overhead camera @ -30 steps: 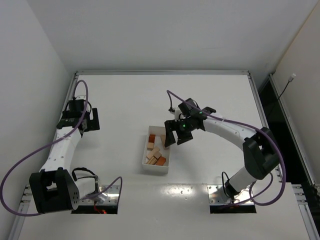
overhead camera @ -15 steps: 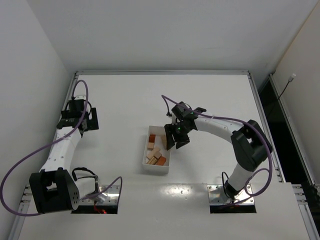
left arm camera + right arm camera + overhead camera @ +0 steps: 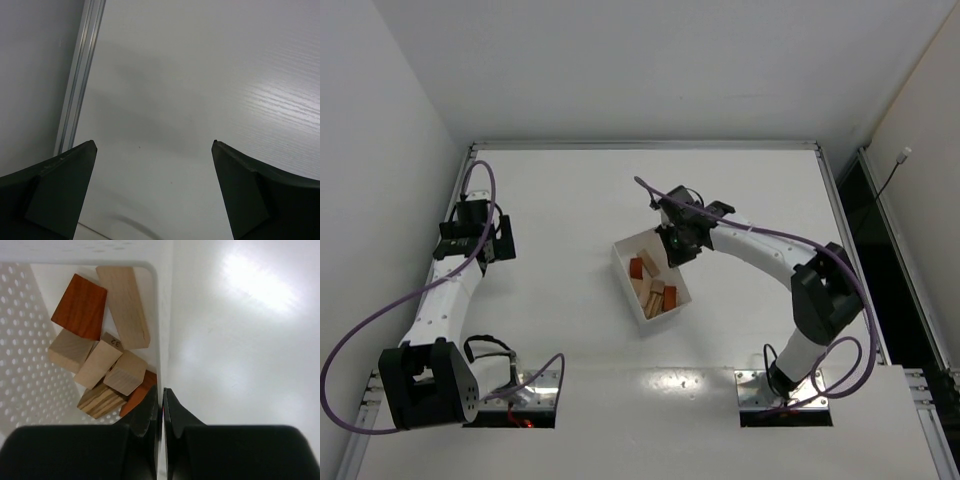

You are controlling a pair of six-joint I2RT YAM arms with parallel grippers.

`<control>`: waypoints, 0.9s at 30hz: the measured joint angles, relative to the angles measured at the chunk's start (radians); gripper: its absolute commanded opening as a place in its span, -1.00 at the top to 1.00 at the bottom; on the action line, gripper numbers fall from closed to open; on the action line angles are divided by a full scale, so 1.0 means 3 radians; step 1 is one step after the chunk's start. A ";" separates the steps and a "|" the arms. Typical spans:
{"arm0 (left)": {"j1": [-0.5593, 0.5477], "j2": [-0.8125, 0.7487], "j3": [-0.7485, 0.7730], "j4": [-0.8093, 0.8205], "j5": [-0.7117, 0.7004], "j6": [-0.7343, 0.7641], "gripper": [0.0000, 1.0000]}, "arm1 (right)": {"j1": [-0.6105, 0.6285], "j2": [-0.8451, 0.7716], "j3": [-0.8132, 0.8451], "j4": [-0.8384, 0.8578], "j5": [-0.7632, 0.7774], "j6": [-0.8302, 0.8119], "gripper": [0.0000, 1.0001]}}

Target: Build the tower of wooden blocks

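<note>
Several small wooden blocks (image 3: 653,285), tan and reddish-brown, lie loose in a jumble inside a white perforated tray (image 3: 627,283) at the table's middle. In the right wrist view a red-brown wedge (image 3: 80,307) and a long tan block (image 3: 125,305) lie at the far end, with more blocks (image 3: 105,365) heaped near the fingers. My right gripper (image 3: 672,246) (image 3: 162,392) is shut on the tray's thin right wall (image 3: 163,315), one finger inside and one outside. My left gripper (image 3: 480,245) (image 3: 154,145) hangs open over bare table at the far left, holding nothing.
An aluminium rail (image 3: 80,75) runs along the table's left edge close to my left gripper, with the white side wall beyond it. Purple cables loop from both arms. The arm bases stand at the near edge.
My right gripper reached down and closed on the tray's wall. The tray has swung counter-clockwise and shifted right, and the blocks slid inside it. The left arm stayed still.
</note>
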 measured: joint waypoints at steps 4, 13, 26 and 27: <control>0.0013 0.0000 0.0000 0.0004 -0.0013 -0.0019 -1.00 | 0.0000 -0.0086 0.0158 0.0256 0.0542 -0.0518 1.00; 0.0023 -0.0024 -0.0014 0.0065 -0.0306 -0.0139 -1.00 | 0.0148 -0.0366 -0.0245 0.1706 0.1769 -0.2416 1.00; 0.0056 -0.0099 -0.0024 0.0080 -0.0445 -0.0142 -1.00 | 0.0882 -0.1128 -0.2715 0.4714 0.2262 -0.4897 1.00; 0.0056 -0.0103 -0.0024 0.0080 -0.0450 -0.0142 -1.00 | 0.0899 -0.1162 -0.2817 0.4869 0.2260 -0.5009 1.00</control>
